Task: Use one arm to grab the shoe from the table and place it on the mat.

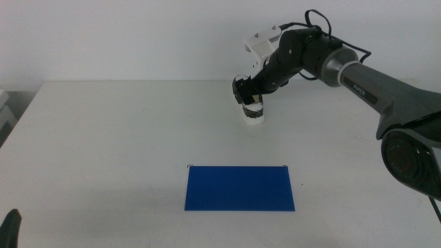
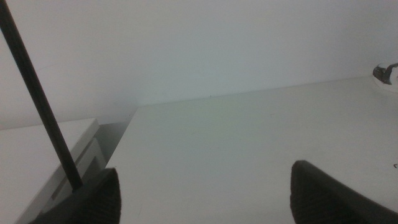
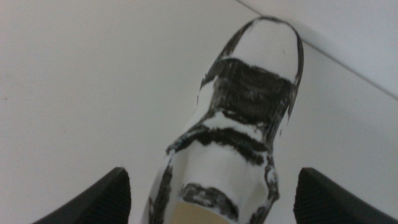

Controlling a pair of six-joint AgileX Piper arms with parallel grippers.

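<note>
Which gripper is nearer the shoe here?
Right. The right gripper is directly over the shoe, jaws open on either side. The left gripper waits at the table's near left corner.

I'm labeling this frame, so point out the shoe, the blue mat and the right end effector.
shoe (image 3: 245, 118): right wrist view, black patch on its upper.
mat (image 1: 239, 188): middle view, centre of the blue surface.
right end effector (image 1: 249, 96): middle view, fingertips over the shoe.

A bare robotics lab: a plain white bench (image 1: 103, 151) against a blank white wall (image 1: 138, 34), nothing homely.
</note>
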